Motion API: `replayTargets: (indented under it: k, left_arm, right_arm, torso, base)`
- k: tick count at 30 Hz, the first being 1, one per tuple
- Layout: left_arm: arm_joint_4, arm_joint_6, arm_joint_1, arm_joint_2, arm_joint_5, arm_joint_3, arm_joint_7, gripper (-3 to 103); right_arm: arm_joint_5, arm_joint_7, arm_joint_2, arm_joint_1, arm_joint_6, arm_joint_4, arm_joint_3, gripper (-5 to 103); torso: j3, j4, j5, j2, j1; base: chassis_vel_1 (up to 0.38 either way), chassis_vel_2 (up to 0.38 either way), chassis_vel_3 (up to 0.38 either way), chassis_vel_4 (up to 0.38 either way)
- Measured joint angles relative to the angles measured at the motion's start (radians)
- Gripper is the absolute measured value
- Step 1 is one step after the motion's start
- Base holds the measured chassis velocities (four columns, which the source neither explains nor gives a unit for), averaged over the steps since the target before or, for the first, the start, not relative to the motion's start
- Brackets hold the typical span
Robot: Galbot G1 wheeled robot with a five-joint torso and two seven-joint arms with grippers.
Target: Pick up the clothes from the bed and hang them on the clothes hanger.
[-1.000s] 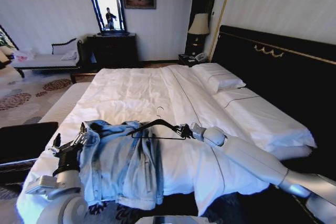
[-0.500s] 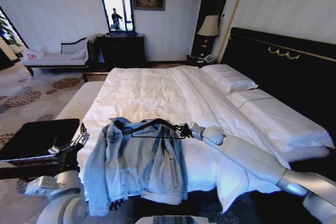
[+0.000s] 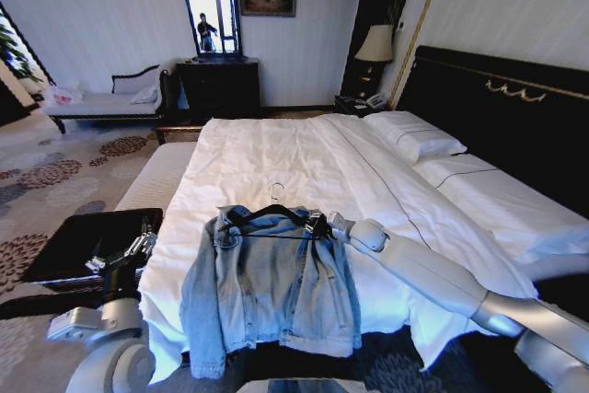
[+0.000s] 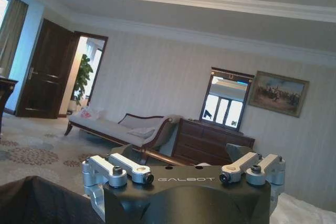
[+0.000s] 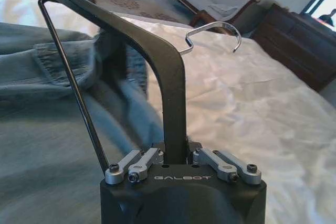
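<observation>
The light blue denim jacket (image 3: 276,287) lies front-up under the black clothes hanger (image 3: 267,216) at the front edge of the bed (image 3: 276,144). Its hem and one sleeve drop past the mattress edge. My right gripper (image 3: 318,225) is shut on the hanger's bare right arm. In the right wrist view the gripper (image 5: 176,156) clamps that arm of the hanger (image 5: 157,61). The wire hook (image 5: 215,30) curves up over the sheet, and the hanger's far end sits over the jacket (image 5: 47,108). My left gripper (image 3: 138,250) stands open, apart from the jacket at its left, with its fingers (image 4: 123,167) spread.
A low black table (image 3: 87,238) stands beside the bed under my left arm. The black headboard (image 3: 515,117) and pillows (image 3: 419,140) are to the right. A chaise (image 3: 106,103), a dark dresser (image 3: 216,85) and a lamp (image 3: 375,43) line the far wall. Patterned carpet lies at left.
The head view has swung, shifting the whole room. The left gripper has stayed open. The jacket now lies more fully under the hanger held by the right gripper.
</observation>
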State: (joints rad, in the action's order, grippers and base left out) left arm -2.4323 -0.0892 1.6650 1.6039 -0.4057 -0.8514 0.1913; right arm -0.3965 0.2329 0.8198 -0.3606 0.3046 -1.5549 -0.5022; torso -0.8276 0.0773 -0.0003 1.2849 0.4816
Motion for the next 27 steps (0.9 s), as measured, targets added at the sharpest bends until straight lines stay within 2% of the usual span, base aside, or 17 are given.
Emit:
replayTargets:
  k: [5,7,11,14,18,27]
  left_arm:
    - [0.004,0.0,-0.006,-0.008,-0.007,-0.005,0.0,100]
    - [0.006,0.0,-0.007,-0.01,-0.01,-0.007,0.0,100]
    - [0.013,0.001,-0.013,-0.017,-0.028,-0.022,0.001,100]
    - [0.017,0.003,-0.016,-0.02,-0.034,-0.026,0.001,100]
    - [0.023,0.005,-0.02,-0.024,-0.042,-0.031,0.002,100]
    - [0.026,0.006,-0.018,-0.037,-0.061,-0.053,0.003,100]
  right_arm:
    - [0.072,0.017,0.023,0.108,0.112,0.032,-0.031,19]
    - [0.084,0.019,0.022,0.124,0.133,0.031,-0.04,19]
    - [0.143,0.042,0.004,0.201,0.244,0.013,-0.092,19]
    - [0.161,0.062,0.0,0.228,0.281,0.009,-0.118,19]
    - [0.207,0.073,0.032,0.239,0.343,0.027,-0.157,19]
    - [0.279,0.062,0.086,0.251,0.381,0.113,-0.181,19]
  torso:
    - [0.0,0.0015,0.0005,0.0,0.0]
    - [0.0,0.0013,0.0007,0.0,0.0]
    - [0.0,0.0005,0.0,0.0,0.0]
    - [0.0,0.0005,-0.0002,0.0,0.0]
    - [0.0,0.0009,0.0003,0.0,0.0]
    - [0.0,0.0005,0.0002,0.0,0.0]
  base:
    - [0.0,0.0,0.0,0.0]
    - [-0.029,-0.008,0.017,0.001]
    - [-0.014,-0.004,0.005,-0.002]
    - [0.0,0.0,0.0,0.0]
    - [0.0,0.0,0.0,0.0]
    - [0.0,0.0,0.0,0.0]
